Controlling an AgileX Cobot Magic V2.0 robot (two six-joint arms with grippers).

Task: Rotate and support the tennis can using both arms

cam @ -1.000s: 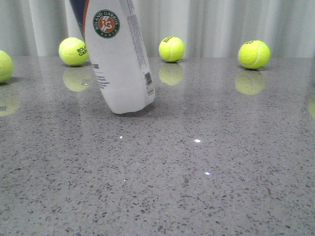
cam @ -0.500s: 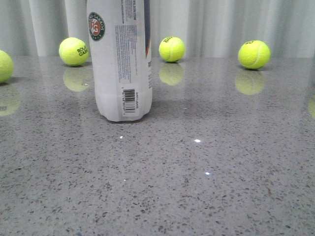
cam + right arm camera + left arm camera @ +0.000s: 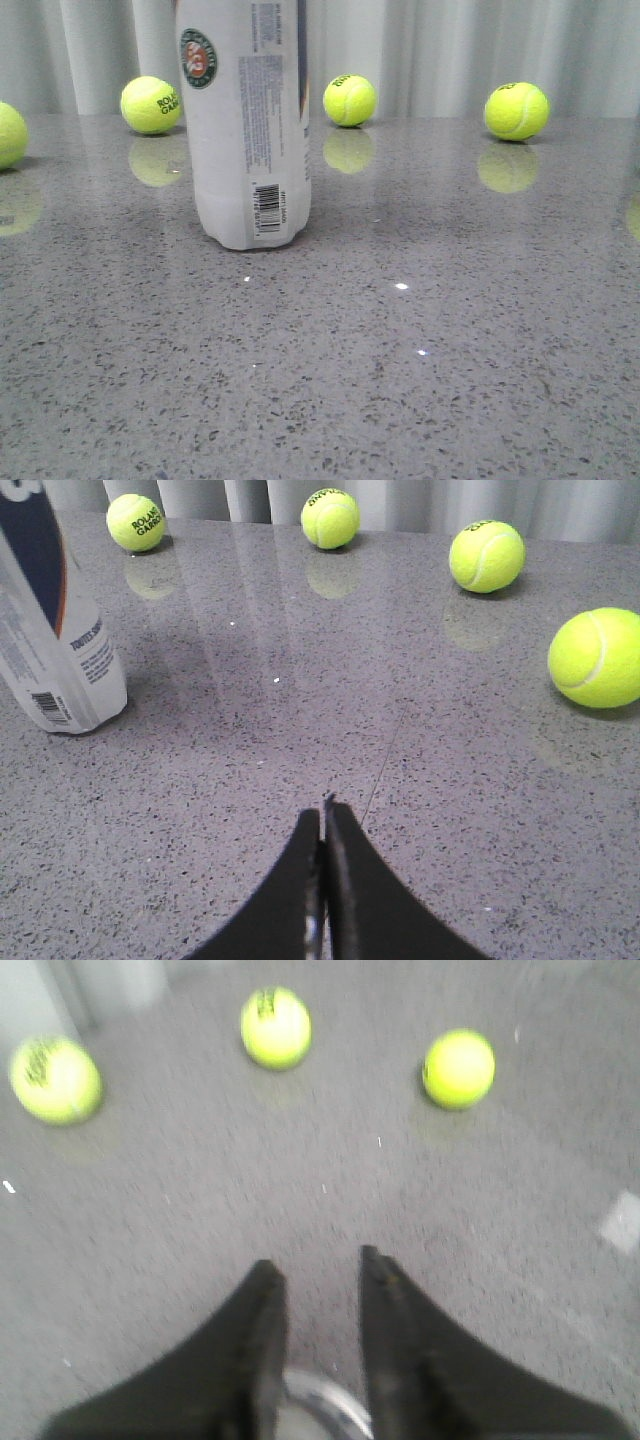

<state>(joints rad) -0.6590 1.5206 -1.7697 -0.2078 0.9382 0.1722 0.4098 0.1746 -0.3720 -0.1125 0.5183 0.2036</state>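
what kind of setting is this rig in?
Likely a lab or demo tabletop, not a court: a polished grey speckled stone counter, a pleated pale curtain backdrop, and staged props, namely a tennis can standing upright and loose tennis balls along the back.

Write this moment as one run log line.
tennis can: upright on table | left pincer: open above silver rim | right pincer: shut, apart

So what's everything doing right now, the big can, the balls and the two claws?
tennis can: standing upright on the table, barcode facing the front camera.
tennis balls: lying loose on the table, apart from the can.
left gripper: open, fingers apart above the can's silver rim.
right gripper: shut, holding nothing, off to the side of the can.
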